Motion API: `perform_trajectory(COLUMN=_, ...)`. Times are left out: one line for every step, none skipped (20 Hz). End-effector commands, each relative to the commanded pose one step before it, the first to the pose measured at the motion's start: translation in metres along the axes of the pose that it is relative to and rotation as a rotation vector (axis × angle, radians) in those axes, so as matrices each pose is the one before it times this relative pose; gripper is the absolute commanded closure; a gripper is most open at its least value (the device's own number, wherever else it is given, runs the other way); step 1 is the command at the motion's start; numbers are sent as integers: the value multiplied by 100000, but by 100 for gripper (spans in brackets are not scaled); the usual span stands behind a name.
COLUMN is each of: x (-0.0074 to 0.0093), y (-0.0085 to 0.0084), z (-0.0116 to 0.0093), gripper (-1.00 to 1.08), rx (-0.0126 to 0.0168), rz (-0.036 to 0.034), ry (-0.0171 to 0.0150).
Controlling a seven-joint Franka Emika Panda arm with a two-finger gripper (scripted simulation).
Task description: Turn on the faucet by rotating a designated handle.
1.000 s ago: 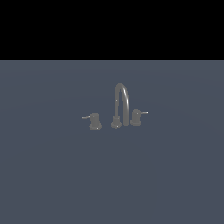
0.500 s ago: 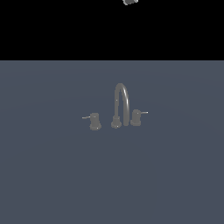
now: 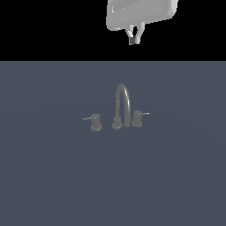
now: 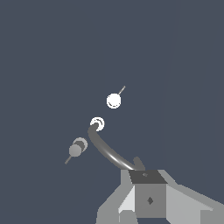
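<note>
The pale grey arm hangs at the exterior view's upper edge, its claw (image 3: 132,39) pointing straight down (fingers drawn close together, holding nothing).

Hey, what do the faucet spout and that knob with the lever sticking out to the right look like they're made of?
The faucet looks like dull grey metal: the wrist view shows a bright glint along the arch. The handle matches in matte grey, its lever paler, likely metal too, though a render leaves it open.
</note>
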State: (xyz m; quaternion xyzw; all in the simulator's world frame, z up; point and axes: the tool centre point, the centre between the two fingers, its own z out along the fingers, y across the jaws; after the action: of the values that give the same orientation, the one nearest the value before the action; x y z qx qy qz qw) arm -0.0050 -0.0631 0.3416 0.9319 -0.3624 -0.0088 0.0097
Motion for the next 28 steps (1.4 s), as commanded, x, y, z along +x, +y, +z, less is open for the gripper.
perform_trajectory(x=1656, y=-678, z=2031, gripper=108, rx=323, rz=6011, ry=58)
perform_trajectory(x=615, y=-274, z=839, gripper=108, rx=113, rz=2354, ry=0)
perform_trajectory(x=599, y=-274, z=857, gripper=108, rx=111, rz=2356, ry=0)
perform_trajectory(x=583, y=-272, z=875, gripper=108, rx=109, rz=2358, ry=0)
perform_trajectory(x=566, y=-270, z=892, gripper=108, rx=108, rz=2361, ry=0)
perform_trajectory(x=550, y=-267, z=909, gripper=108, rx=106, rz=2363, ry=0)
perform_trajectory(x=533, y=-263, z=926, gripper=108, rx=104, rz=2364, ry=0)
perform_trajectory(x=517, y=-258, z=942, gripper=108, rx=102, rz=2367, ry=0)
perform_trajectory(x=500, y=-253, z=958, gripper=108, rx=100, rz=2367, ry=0)
perform_trajectory(x=484, y=-246, z=973, gripper=108, rx=99, rz=2369, ry=0)
perform_trajectory(x=468, y=-239, z=988, gripper=108, rx=97, rz=2371, ry=1)
perform_trajectory(x=452, y=-231, z=1003, gripper=108, rx=95, rz=2371, ry=1)
perform_trajectory(x=437, y=-222, z=1017, gripper=108, rx=94, rz=2374, ry=2)
perform_trajectory(x=421, y=-212, z=1030, gripper=108, rx=92, rz=2374, ry=3)
perform_trajectory(x=405, y=-202, z=1043, gripper=108, rx=90, rz=2375, ry=3)
perform_trajectory(x=390, y=-190, z=1055, gripper=108, rx=89, rz=2375, ry=4)
perform_trajectory(x=372, y=-176, z=1055, gripper=108, rx=86, rz=2349, ry=5)
perform_trajectory(x=343, y=-157, z=1020, gripper=108, rx=81, rz=2250, ry=5)
perform_trajectory(x=312, y=-138, z=974, gripper=108, rx=76, rz=2128, ry=6)
perform_trajectory(x=285, y=-120, z=926, gripper=108, rx=71, rz=2007, ry=6)
perform_trajectory(x=259, y=-103, z=877, gripper=108, rx=66, rz=1886, ry=7)
perform_trajectory(x=235, y=-88, z=826, gripper=108, rx=61, rz=1765, ry=7)
perform_trajectory(x=212, y=-74, z=774, gripper=108, rx=56, rz=1642, ry=7)
perform_trajectory(x=192, y=-62, z=720, gripper=108, rx=51, rz=1521, ry=7)
perform_trajectory(x=173, y=-50, z=666, gripper=108, rx=47, rz=1401, ry=7)
perform_trajectory(x=154, y=-41, z=610, gripper=108, rx=43, rz=1278, ry=7)
perform_trajectory(x=137, y=-33, z=554, gripper=108, rx=38, rz=1157, ry=6)
perform_trajectory(x=120, y=-26, z=497, gripper=108, rx=34, rz=1035, ry=6)
